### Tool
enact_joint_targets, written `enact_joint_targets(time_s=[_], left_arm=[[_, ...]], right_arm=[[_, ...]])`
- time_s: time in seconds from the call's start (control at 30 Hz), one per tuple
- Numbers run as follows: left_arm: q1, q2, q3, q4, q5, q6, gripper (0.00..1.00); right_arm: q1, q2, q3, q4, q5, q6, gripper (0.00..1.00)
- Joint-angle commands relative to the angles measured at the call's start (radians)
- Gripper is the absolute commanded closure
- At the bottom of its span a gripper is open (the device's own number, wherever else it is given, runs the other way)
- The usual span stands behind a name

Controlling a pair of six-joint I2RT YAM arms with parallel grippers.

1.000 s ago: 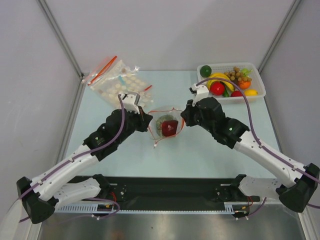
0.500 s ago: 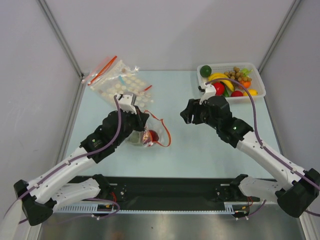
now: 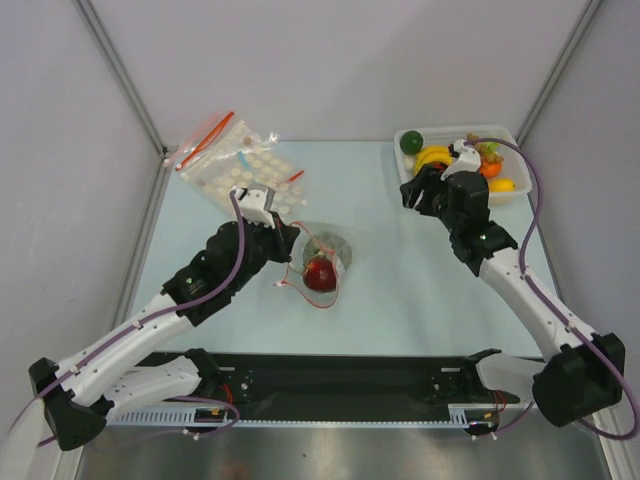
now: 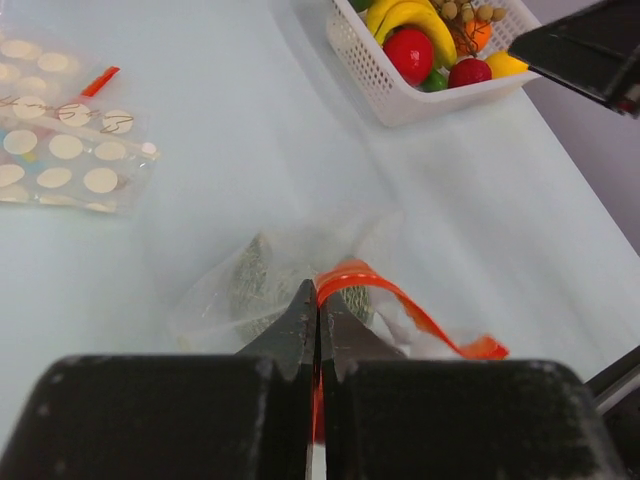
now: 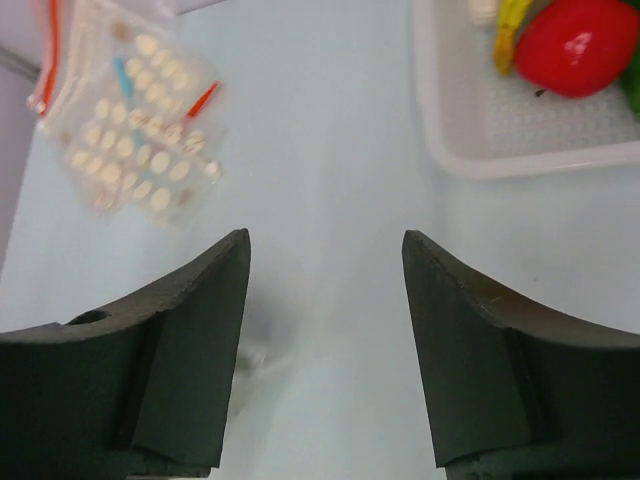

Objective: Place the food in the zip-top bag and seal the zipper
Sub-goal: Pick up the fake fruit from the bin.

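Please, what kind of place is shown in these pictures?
Probably a robot test cell in a laboratory: the left arm and right arm bolted at a pale table's edge, plain panels around it, toy-like fruit in a white basket.

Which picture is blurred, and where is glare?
Right wrist view: the disc-patterned bags look smeared, its own fingers are crisp, and a white highlight sits on the red fruit. Left wrist view: the clear bag near the lens is soft. Top view: sharp, evenly lit.
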Motion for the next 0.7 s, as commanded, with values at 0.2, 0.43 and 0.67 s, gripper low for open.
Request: enact_joint_targets(time_s=[0.2, 0.43, 0.67], left_arm=[[-0.003, -0.009, 0.006, 0.062, 0.041, 0.011, 1.0], [-0.003, -0.031, -0.003, 0.074, 0.07, 0.003, 1.0], [-0.003, -0.037, -0.014, 0.088, 0.084, -0.005, 1.0]], right_arm=[[-0.085, 0.347, 0.241, 0.215, 0.139, -0.036, 0.2], [-0.094, 0.64, 0.527, 0.182, 0.212, -0.073, 0.13], [-0.116, 0.889, 0.765, 0.157, 0.267, -0.055, 0.13]])
